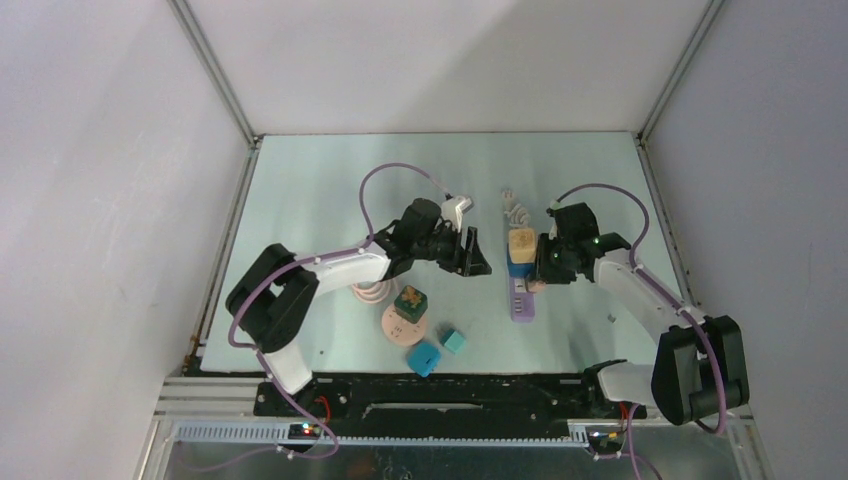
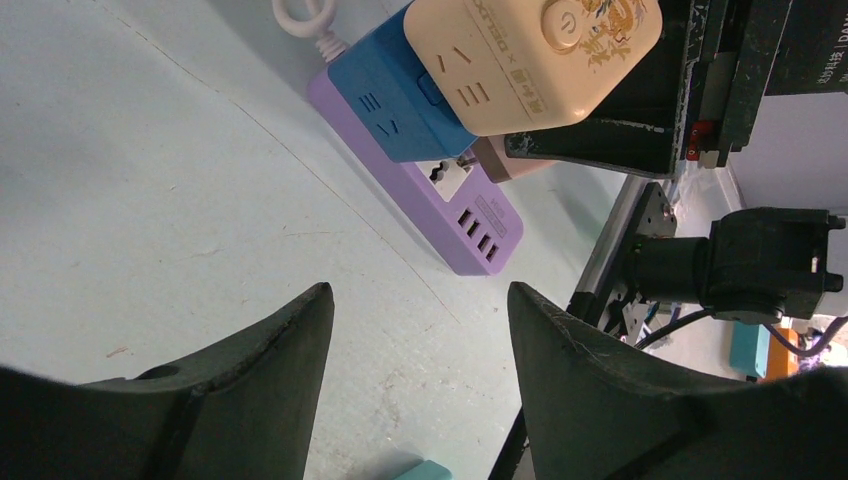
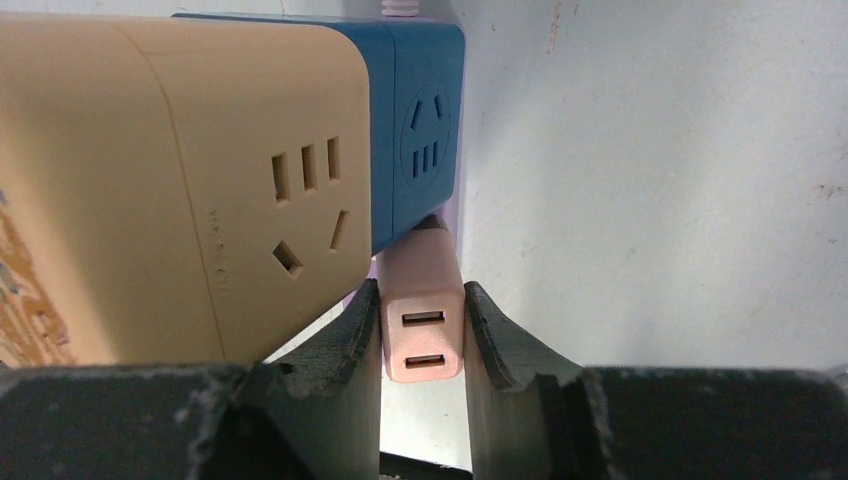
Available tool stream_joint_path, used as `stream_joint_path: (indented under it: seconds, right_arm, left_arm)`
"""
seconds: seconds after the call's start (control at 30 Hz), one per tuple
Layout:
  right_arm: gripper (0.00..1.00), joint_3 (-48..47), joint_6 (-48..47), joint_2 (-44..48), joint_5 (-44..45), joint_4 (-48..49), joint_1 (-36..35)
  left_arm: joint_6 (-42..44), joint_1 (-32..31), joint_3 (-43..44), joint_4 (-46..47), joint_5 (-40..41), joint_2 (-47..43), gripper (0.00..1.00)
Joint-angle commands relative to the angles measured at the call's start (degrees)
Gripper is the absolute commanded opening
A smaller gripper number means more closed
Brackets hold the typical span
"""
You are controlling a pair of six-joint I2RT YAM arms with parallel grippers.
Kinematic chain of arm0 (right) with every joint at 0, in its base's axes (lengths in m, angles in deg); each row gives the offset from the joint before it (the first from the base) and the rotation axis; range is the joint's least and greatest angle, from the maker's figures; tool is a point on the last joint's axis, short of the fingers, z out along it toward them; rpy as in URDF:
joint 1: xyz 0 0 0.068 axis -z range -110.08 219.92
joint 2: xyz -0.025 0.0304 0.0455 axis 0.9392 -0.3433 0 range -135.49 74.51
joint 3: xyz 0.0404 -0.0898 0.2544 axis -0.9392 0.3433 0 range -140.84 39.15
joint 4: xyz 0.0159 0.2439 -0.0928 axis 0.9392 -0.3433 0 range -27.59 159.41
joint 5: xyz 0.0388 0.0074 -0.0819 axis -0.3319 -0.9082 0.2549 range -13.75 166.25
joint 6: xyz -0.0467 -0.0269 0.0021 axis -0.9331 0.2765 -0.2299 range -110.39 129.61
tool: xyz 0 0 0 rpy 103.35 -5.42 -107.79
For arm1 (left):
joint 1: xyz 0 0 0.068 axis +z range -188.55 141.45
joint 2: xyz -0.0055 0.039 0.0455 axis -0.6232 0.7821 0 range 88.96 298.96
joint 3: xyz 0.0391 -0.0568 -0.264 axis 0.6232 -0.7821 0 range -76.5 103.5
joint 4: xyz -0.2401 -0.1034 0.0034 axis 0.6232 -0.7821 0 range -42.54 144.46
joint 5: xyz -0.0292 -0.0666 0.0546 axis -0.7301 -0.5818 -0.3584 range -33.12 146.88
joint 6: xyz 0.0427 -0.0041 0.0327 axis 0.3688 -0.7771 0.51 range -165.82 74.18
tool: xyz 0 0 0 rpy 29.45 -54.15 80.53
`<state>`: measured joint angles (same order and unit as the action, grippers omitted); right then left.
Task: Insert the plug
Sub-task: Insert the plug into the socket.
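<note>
On the left of the pale green counter (image 1: 330, 190), a round pink extension socket carried a single green block (image 1: 410, 300). A coiled pink cord lay just beside the extension socket, and two loose blue cubes (image 1: 424, 358) lay near it.

The left tool (image 2: 418, 300) hung released over bare counter, with its fingers spread and nothing between them. It pointed toward the strip but stood apart from it.

Further right lay the flat purple power strip (image 2: 470, 225), its white cord (image 2: 300, 20) coiled at the far end. The far sockets of the strip were taken up by a blue cube adapter (image 2: 390, 110). A larger beige cube adapter (image 2: 530, 60) sat on top of the blue one.

The small pink charger plug (image 3: 424, 320) was clamped by its two flat sides in the right tool (image 3: 420, 290). Its nose was tucked under the overhang of the blue cube, right at the strip's free socket. Whether the prongs had entered could not be told.

The plug looked light, rigid and smooth-walled, so it would probably slip or twist if pinched near a corner. The side faces, close to the end with the two ports, seemed the best hold. The strip itself appeared light enough to slide under a push, and the blue cube left little room for any tilt.
</note>
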<state>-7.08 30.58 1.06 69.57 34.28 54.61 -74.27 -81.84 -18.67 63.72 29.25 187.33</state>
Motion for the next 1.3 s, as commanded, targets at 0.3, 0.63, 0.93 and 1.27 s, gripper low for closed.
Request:
stream_joint_path:
  seconds: [0.3,0.63,0.93,1.27]
  right_arm:
    - [0.0,0.02,-0.52,-3.4,4.24,-7.98,-1.2]
    - [0.0,-0.46,0.57,-3.99,9.89,-5.61,-2.74]
    - [0.0,1.83,2.64,-1.33,12.04,-2.31,-2.79]
    - [0.0,3.0,2.5,-2.69,10.21,-1.63,-2.66]
  left_arm:
    - [-0.88,-0.55,2.89,1.09,-0.45,0.84,0.68]
    - [-1.5,-0.75,2.41,2.18,-0.34,0.91,0.68]
    - [-1.94,-0.77,1.57,3.02,-0.07,0.64,0.68]
    - [-1.59,-0.75,3.65,2.21,-0.65,1.91,0.68]
